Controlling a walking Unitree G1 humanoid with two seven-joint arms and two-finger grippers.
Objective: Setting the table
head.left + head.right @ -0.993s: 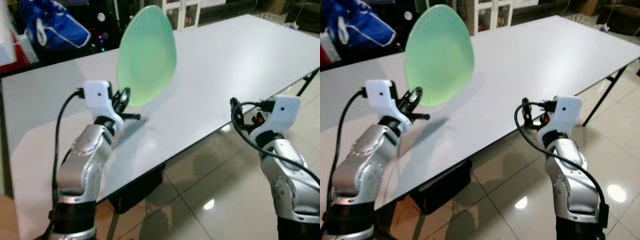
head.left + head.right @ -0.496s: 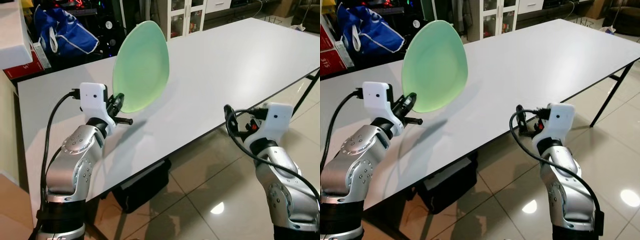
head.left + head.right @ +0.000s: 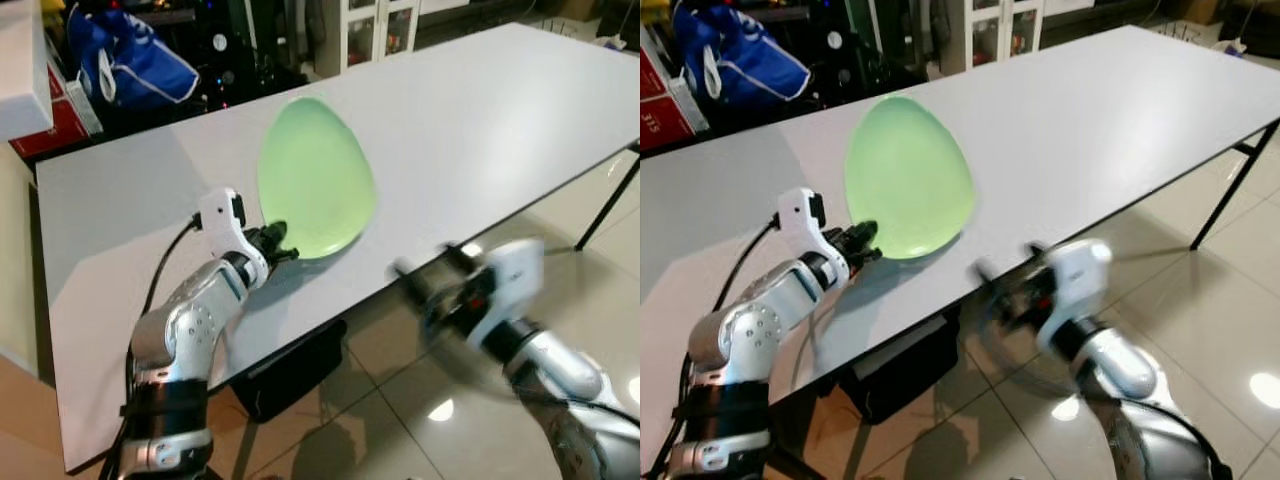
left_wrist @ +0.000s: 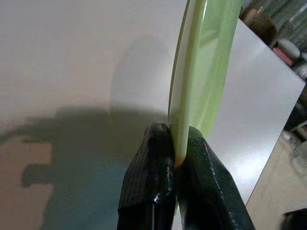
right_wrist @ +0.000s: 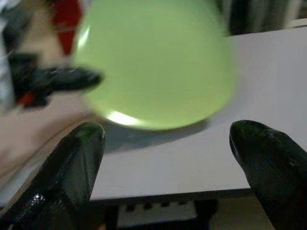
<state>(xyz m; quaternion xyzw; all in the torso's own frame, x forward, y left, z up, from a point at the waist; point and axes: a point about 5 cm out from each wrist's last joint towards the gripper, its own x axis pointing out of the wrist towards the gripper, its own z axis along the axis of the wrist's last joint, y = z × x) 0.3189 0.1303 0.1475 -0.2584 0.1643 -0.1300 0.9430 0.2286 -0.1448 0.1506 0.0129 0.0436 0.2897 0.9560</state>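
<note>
A light green plate [image 3: 316, 178] is tilted low over the white table [image 3: 470, 110], near its front edge. My left gripper [image 3: 276, 238] is shut on the plate's near rim; the left wrist view shows both black fingers [image 4: 153, 182] pinching the green plate [image 4: 201, 72] edge-on. My right arm is blurred, below the table's front edge, with its right gripper [image 3: 420, 275] pointing toward the plate. In the right wrist view the right gripper [image 5: 168, 163] is open, its fingers [image 5: 72, 163] spread wide with the plate [image 5: 153, 62] ahead of them.
A blue bag [image 3: 130, 60] and dark clutter sit behind the table's far side. A red and white box [image 3: 40, 100] is at the far left. A black box [image 3: 290, 370] lies on the glossy tiled floor [image 3: 400, 400] under the table. A table leg [image 3: 608, 200] stands at right.
The left arm has lowered the plate from upright in the air to a low tilt over the table. The right arm has swung left toward the plate and is blurred.
</note>
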